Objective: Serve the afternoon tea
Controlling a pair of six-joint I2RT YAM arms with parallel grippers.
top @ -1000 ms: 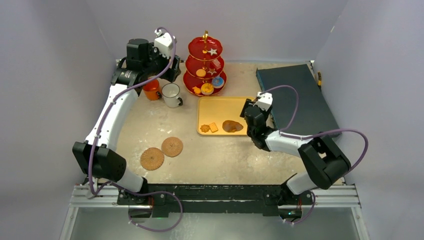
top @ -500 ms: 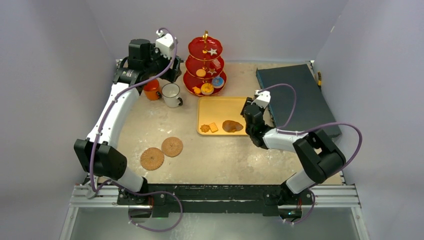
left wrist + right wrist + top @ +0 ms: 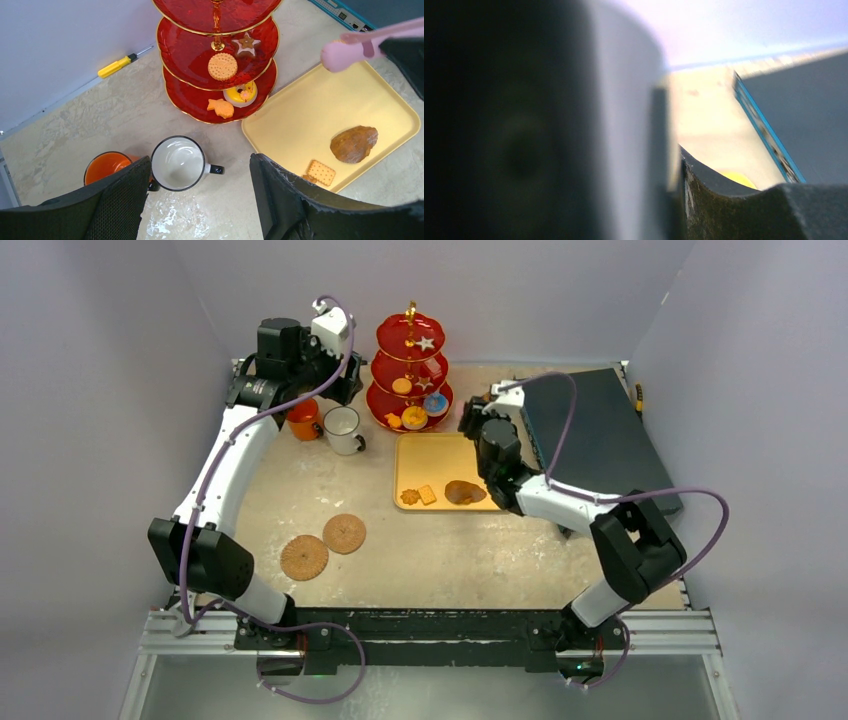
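Red 3-tier stand [image 3: 410, 375], upper centre of the overhead view, carries several biscuits [image 3: 222, 66]. A brown pastry [image 3: 465, 492] lies on the yellow tray [image 3: 440, 450], probably awaiting transfer. Left gripper [image 3: 200, 165] hangs wide open above the white mug [image 3: 177, 163], holding still. Right gripper [image 3: 472, 422] hovers beside the stand; it grips a pink object.

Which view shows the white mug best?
The left wrist view: the white mug sits near centre, large, its empty inside and handle clear. The top external view shows it small, beside the orange mug. The right wrist view is blurred and shows no mug.
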